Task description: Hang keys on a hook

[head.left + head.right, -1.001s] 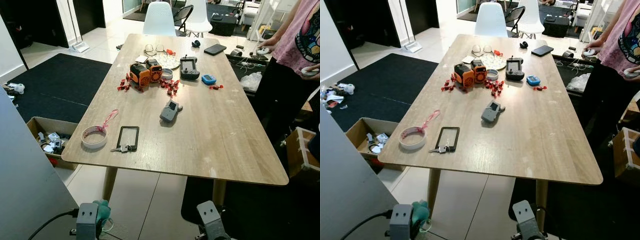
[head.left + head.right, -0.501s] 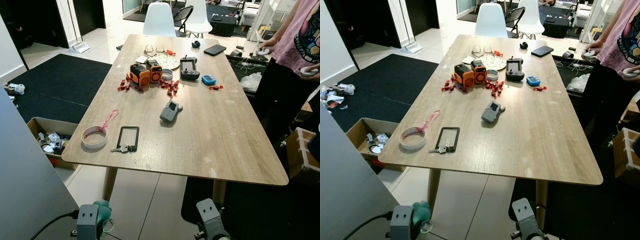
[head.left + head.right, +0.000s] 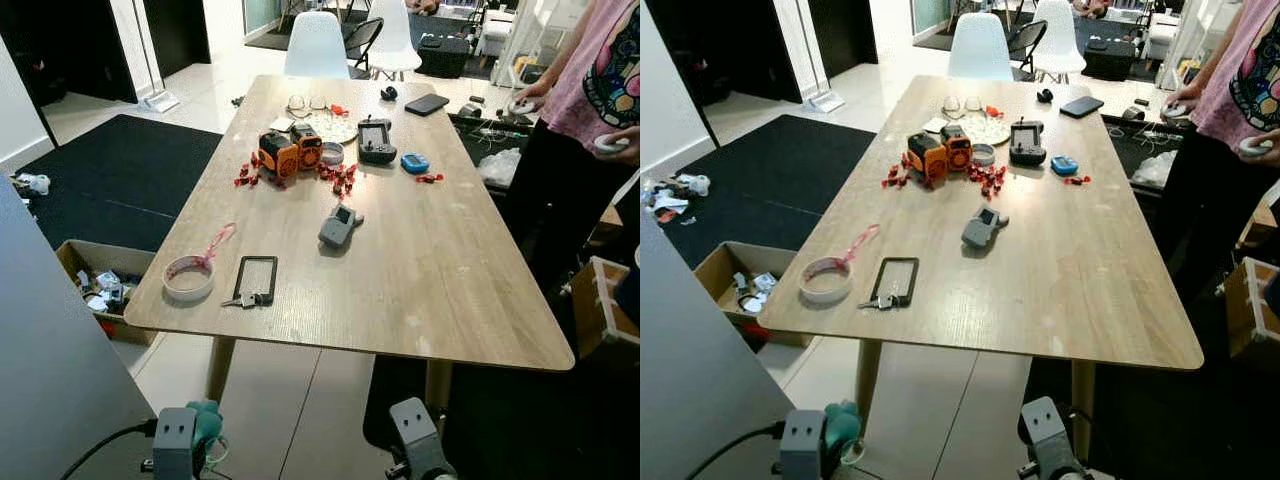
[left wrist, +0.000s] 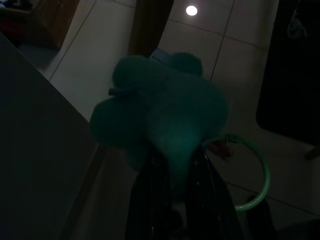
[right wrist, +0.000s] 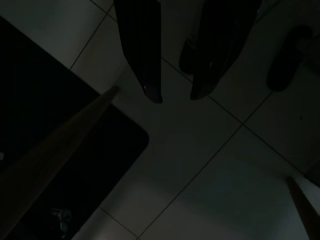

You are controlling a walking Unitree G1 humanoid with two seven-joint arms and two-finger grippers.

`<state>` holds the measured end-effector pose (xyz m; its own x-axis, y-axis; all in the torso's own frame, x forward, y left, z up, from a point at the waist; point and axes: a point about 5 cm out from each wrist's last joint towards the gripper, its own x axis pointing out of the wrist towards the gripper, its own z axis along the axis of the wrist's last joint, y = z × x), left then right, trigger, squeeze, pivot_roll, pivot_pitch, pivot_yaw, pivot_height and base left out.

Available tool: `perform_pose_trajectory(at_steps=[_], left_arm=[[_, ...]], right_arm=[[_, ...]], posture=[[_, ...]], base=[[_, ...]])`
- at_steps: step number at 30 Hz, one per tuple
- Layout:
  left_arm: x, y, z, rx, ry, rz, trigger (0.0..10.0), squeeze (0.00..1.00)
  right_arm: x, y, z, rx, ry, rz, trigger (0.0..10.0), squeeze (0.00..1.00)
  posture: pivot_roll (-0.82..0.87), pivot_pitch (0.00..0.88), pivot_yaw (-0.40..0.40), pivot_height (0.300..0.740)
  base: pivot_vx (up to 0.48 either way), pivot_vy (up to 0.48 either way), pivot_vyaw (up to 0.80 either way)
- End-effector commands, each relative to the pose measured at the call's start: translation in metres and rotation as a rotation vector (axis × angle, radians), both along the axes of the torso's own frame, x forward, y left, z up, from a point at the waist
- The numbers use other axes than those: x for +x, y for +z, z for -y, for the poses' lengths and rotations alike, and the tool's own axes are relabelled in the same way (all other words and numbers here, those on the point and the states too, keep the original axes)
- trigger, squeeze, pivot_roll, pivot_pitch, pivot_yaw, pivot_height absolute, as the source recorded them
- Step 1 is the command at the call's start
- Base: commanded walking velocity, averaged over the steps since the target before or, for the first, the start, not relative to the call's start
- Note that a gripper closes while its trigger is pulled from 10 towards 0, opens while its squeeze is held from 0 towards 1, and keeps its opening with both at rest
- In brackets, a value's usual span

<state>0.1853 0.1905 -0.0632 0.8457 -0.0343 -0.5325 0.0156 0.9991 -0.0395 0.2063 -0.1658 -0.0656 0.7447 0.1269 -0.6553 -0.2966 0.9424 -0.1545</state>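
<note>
My left gripper (image 4: 170, 160) hangs low in front of the table, shut on a teal fluffy keychain (image 4: 160, 105) with a green ring (image 4: 255, 185) dangling beside it. That teal keychain (image 3: 205, 420) sits by my left wrist at the bottom of the eye views. A small bunch of keys (image 3: 243, 298) lies on the wooden table (image 3: 440, 290) near its front left edge, touching a black rectangular frame (image 3: 255, 276). My right gripper (image 5: 176, 95) hangs open over the tiled floor beside a table leg, holding nothing.
On the table are a tape roll with a pink ribbon (image 3: 188, 278), a grey device (image 3: 338, 226), orange gadgets (image 3: 290, 150) and red bits. A person (image 3: 590, 90) stands at the right side. A cardboard box (image 3: 95, 285) and a grey panel (image 3: 50, 370) are on my left.
The head view has shifted slightly, so the table sits a little differently in the picture. The things on the table and both arms look unmoved.
</note>
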Motion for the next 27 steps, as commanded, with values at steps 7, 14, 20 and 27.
perform_pose_trajectory(at_steps=[7, 14, 20, 27], left_arm=[[-0.0019, -0.0013, 0.0101, -0.012, -0.034, 0.005, 10.0, 0.00], [0.0000, 0.0022, 0.0123, -0.008, -0.045, 0.043, 10.0, 0.00], [0.0011, 0.0047, 0.0117, -0.006, -0.047, 0.064, 10.0, 0.00], [0.0020, 0.0070, 0.0113, -0.004, -0.047, 0.082, 10.0, 0.00]], right_arm=[[-0.0055, -0.0029, -0.0001, 0.008, -0.004, -0.014, 10.0, 0.00], [-0.0059, -0.0030, -0.0020, 0.001, 0.013, -0.011, 10.0, 0.00], [-0.0051, -0.0027, -0.0034, 0.006, 0.011, -0.008, 10.0, 0.00], [-0.0043, -0.0024, -0.0053, 0.011, 0.011, -0.005, 10.0, 0.00]], posture=[[0.04, 0.050, -0.017, 0.740], [0.04, 0.051, -0.020, 0.740], [0.05, 0.050, -0.018, 0.740], [0.05, 0.050, -0.016, 0.740]], base=[[-0.354, 0.000, 0.00], [-0.362, 0.000, 0.00], [-0.363, 0.000, 0.00], [-0.364, 0.000, 0.00]])
